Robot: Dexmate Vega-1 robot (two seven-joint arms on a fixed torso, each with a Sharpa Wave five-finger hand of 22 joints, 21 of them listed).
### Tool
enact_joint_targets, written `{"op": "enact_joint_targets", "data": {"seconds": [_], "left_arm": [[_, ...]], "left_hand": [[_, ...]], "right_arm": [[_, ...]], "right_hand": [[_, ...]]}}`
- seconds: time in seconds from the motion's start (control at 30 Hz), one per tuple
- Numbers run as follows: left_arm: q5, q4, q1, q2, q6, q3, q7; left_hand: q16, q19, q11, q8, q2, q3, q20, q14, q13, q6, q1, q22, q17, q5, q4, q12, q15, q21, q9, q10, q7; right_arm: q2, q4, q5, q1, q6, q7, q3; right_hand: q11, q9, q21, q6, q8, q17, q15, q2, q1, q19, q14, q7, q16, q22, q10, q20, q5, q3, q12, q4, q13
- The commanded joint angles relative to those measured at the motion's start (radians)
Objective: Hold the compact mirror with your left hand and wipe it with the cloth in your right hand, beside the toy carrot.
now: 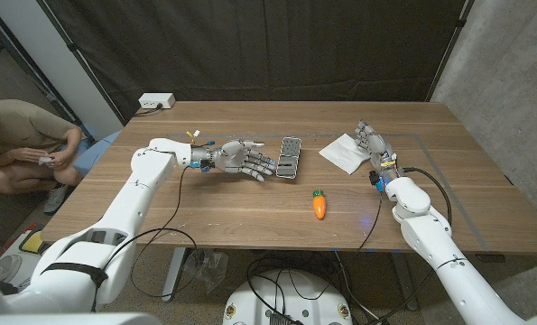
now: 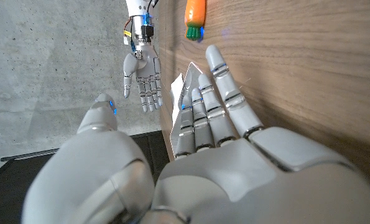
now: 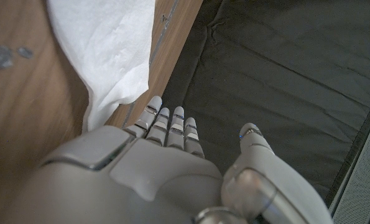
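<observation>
The compact mirror [image 1: 290, 157] lies open and dark on the wooden table [image 1: 250, 212], just past the fingertips of my left hand [image 1: 245, 158]. That hand holds nothing and its fingers [image 2: 217, 102] are stretched out toward the mirror, stopping just short of it. The white cloth [image 1: 344, 152] lies nearly flat to the mirror's right. My right hand [image 1: 373, 142] stands at the cloth's right edge with its fingers [image 3: 169, 127] straight, gripping nothing. The cloth [image 3: 110, 43] lies beside them. The orange toy carrot [image 1: 319, 205] lies nearer the front edge, between the two hands; the carrot [image 2: 195, 12] and my right hand [image 2: 144, 71] show beyond my left hand [image 2: 234, 162].
A person [image 1: 23, 144] crouches off the table's left side. A white power box [image 1: 156, 101] sits at the back left corner. A black cable [image 1: 180, 194] runs along my left arm, another by my right wrist [image 1: 430, 176]. A black curtain hangs behind the table.
</observation>
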Motion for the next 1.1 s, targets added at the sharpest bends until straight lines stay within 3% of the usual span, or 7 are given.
{"op": "enact_joint_targets", "data": {"seconds": [0.03, 0.2, 0.3, 0.4, 0.6, 0.9, 1.1], "left_arm": [[0.064, -0.151, 0.044, 0.022, 0.139, -0.029, 0.086], [0.072, -0.178, 0.051, 0.033, 0.176, -0.018, 0.094], [0.077, -0.172, 0.038, 0.043, 0.200, 0.007, 0.069], [0.090, -0.156, 0.005, 0.066, 0.215, 0.053, 0.013], [0.120, -0.137, -0.042, 0.086, 0.242, 0.106, -0.037], [0.160, -0.166, -0.055, 0.093, 0.337, 0.132, -0.031], [0.164, -0.192, -0.034, 0.077, 0.376, 0.123, 0.001]], "left_hand": [[-0.053, -0.026, 0.015, -0.066, -0.017, -0.023, 0.000, -0.095, 0.000, -0.099, 0.027, 0.002, 0.002, 0.004, -0.003, -0.039, 0.007, -0.086, 0.001, -0.123, 0.052], [-0.067, -0.082, 0.043, -0.091, -0.023, -0.050, 0.028, -0.202, -0.002, -0.208, 0.045, 0.003, 0.001, 0.013, -0.004, -0.044, 0.034, -0.177, 0.001, -0.248, 0.054], [-0.065, -0.090, 0.052, -0.092, -0.024, -0.057, 0.036, -0.217, -0.002, -0.230, 0.046, 0.003, 0.001, 0.015, -0.003, -0.041, 0.044, -0.195, 0.001, -0.266, 0.055], [-0.048, -0.051, 0.063, -0.076, -0.021, -0.069, 0.040, -0.181, -0.003, -0.214, 0.046, 0.003, 0.000, 0.016, 0.001, -0.021, 0.048, -0.206, 0.003, -0.227, 0.056], [-0.028, 0.033, 0.057, -0.051, -0.008, -0.086, 0.032, -0.093, -0.004, -0.130, 0.047, 0.004, 0.000, 0.014, 0.010, -0.003, 0.042, -0.228, 0.003, -0.139, 0.056], [-0.018, 0.142, 0.053, -0.039, 0.008, -0.098, 0.009, 0.013, -0.005, -0.033, 0.063, 0.004, -0.001, 0.008, 0.015, 0.003, 0.020, -0.253, 0.003, -0.034, 0.057], [-0.021, 0.162, 0.040, -0.036, 0.022, -0.089, 0.004, 0.038, -0.005, 0.000, 0.091, 0.004, -0.002, 0.006, 0.008, 0.002, 0.010, -0.268, 0.003, -0.004, 0.055]], "right_arm": [[0.001, 0.015, 0.006, 0.005, 0.013, 0.008, 0.003], [0.001, 0.017, 0.006, 0.004, 0.021, 0.010, 0.003], [0.000, 0.016, 0.004, 0.004, 0.026, 0.009, 0.002], [0.002, 0.010, 0.004, -0.002, 0.027, 0.003, 0.005], [0.002, 0.007, 0.005, -0.009, 0.033, 0.001, 0.009], [0.004, 0.008, 0.009, -0.021, 0.054, -0.002, 0.016], [0.006, 0.017, 0.014, -0.023, 0.069, 0.003, 0.018]], "right_hand": [[-0.001, 0.006, -0.007, 0.007, 0.003, 0.003, 0.003, 0.004, 0.009, 0.005, 0.008, 0.001, -0.001, 0.004, 0.010, -0.001, 0.001, 0.003, 0.003, -0.002, 0.003], [0.000, 0.006, -0.008, 0.007, 0.003, 0.003, 0.003, 0.003, 0.009, 0.007, 0.008, 0.002, -0.001, 0.004, 0.011, 0.000, 0.001, 0.001, 0.003, -0.003, 0.003], [0.000, 0.006, -0.009, 0.006, 0.003, 0.003, 0.003, 0.003, 0.008, 0.008, 0.008, 0.003, -0.001, 0.004, 0.011, 0.000, 0.001, 0.000, 0.003, -0.003, 0.003], [-0.002, 0.006, -0.011, 0.006, 0.003, 0.003, 0.004, 0.002, 0.008, 0.009, 0.009, 0.002, -0.001, 0.004, 0.012, 0.000, 0.001, -0.001, 0.004, -0.004, 0.003], [-0.002, 0.006, -0.013, 0.005, 0.002, 0.003, 0.003, 0.002, 0.007, 0.009, 0.010, 0.002, -0.001, 0.004, 0.011, 0.001, 0.001, -0.003, 0.003, -0.004, 0.003], [-0.002, 0.006, -0.017, 0.004, 0.002, 0.004, 0.005, 0.002, 0.006, 0.011, 0.012, 0.001, 0.000, 0.004, 0.011, 0.002, 0.001, -0.007, 0.003, -0.005, 0.004], [0.000, 0.006, -0.019, 0.003, 0.001, 0.004, 0.004, 0.002, 0.005, 0.012, 0.014, 0.000, 0.000, 0.004, 0.013, 0.002, 0.001, -0.008, 0.003, -0.005, 0.004]]}}
